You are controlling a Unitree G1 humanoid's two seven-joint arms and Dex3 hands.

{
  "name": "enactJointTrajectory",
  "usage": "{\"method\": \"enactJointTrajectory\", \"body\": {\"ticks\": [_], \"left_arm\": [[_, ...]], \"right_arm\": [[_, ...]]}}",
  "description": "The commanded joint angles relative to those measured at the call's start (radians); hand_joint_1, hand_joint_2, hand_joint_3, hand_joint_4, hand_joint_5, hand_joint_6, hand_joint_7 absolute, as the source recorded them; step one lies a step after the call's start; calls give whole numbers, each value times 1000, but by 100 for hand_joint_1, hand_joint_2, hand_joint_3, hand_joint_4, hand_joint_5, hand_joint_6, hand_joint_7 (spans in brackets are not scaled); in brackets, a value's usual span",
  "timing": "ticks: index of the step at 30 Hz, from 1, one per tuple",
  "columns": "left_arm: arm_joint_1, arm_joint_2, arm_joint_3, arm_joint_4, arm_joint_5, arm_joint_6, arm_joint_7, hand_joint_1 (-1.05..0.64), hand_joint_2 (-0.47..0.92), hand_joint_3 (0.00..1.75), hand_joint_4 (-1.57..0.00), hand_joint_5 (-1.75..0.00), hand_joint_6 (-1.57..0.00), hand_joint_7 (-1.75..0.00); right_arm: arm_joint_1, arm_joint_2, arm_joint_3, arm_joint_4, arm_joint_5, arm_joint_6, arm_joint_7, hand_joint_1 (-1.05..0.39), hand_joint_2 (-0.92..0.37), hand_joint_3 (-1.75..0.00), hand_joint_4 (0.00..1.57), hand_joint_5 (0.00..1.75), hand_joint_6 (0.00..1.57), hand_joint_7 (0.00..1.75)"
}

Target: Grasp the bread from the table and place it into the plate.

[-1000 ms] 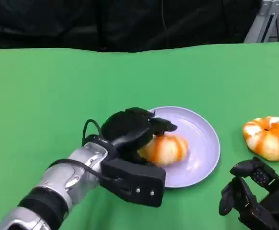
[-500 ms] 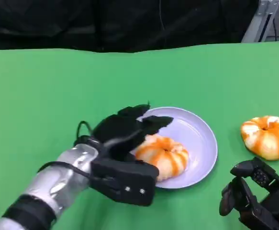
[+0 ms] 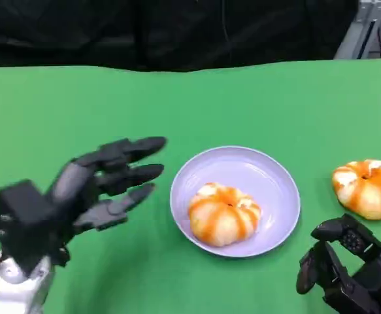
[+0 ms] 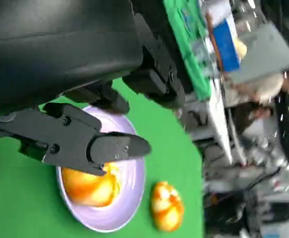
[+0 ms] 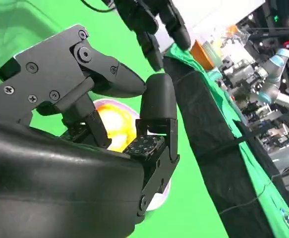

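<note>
Our left hand [image 3: 105,180] hangs empty with fingers spread, just beside the plate [image 3: 278,176], where one bread [image 3: 223,214] lies. Our right hand [image 3: 347,265] looks curled, holding nothing. Just beyond it, the second bread [image 3: 366,188] could roll if we nudge it.

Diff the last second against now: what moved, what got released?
The left hand let go of the bread, which now lies free in the plate, and drew back toward the robot's left, fingers spread and empty. The right hand stayed low at the near edge, the second bread stayed on the table to the right of the plate, and the plate kept its place.
</note>
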Motion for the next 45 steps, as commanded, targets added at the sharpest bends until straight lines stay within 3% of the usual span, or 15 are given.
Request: {"method": "enactJointTrajectory", "body": {"ticks": [1, 2, 4, 7, 17, 24, 31, 35, 45], "left_arm": [[84, 49, 118, -187, -250, 306, -49, -7, 62, 119, -93, -122, -116, -45], [100, 61, 135, -225, -288, 368, -53, -5, 54, 136, -97, -153, -104, -105], [134, 85, 166, -288, -342, 460, -64, -4, 50, 147, -100, -170, -90, -153], [202, 114, 217, -374, -416, 566, -80, -4, 48, 148, -100, -174, -83, -172], [371, 118, 281, -393, -533, 663, -241, -7, 54, 138, -99, -175, -81, -175], [347, 96, 286, -279, -514, 658, -304, -8, 58, 129, -98, -175, -81, -175], [336, 89, 296, -255, -516, 677, -310, -9, 58, 129, -97, -175, -80, -175], [324, 82, 302, -232, -521, 701, -309, -8, 53, 145, -98, -175, -80, -175], [325, 58, 313, -247, -513, 715, -299, -8, 52, 148, -97, -175, -80, -175]], "right_arm": [[-4, -7, -6, -12, 1, 2, -10, -16, -56, -107, 85, 175, 81, 145], [-5, -6, -6, -8, 0, -3, -7, -15, -56, -107, 85, 175, 81, 144], [-6, -7, -5, -6, -2, -7, -5, -15, -56, -107, 85, 175, 81, 144], [-9, -11, -6, -7, 1, 0, -6, -16, -56, -106, 85, 175, 82, 144], [-7, -20, -16, -11, 2, 4, -6, -15, -56, -109, 85, 175, 82, 143], [-9, -30, -29, 4, 15, -1, 18, -14, -57, -105, 84, 175, 80, 143], [-6, -26, -31, 3, 12, -1, 17, -14, -59, -102, 84, 175, 80, 143], [1, -24, -27, -10, 5, 6, 1, -15, -58, -102, 85, 174, 81, 142], [5, -34, -36, -6, 16, 5, 17, -16, -60, -100, 84, 175, 81, 142]]}}
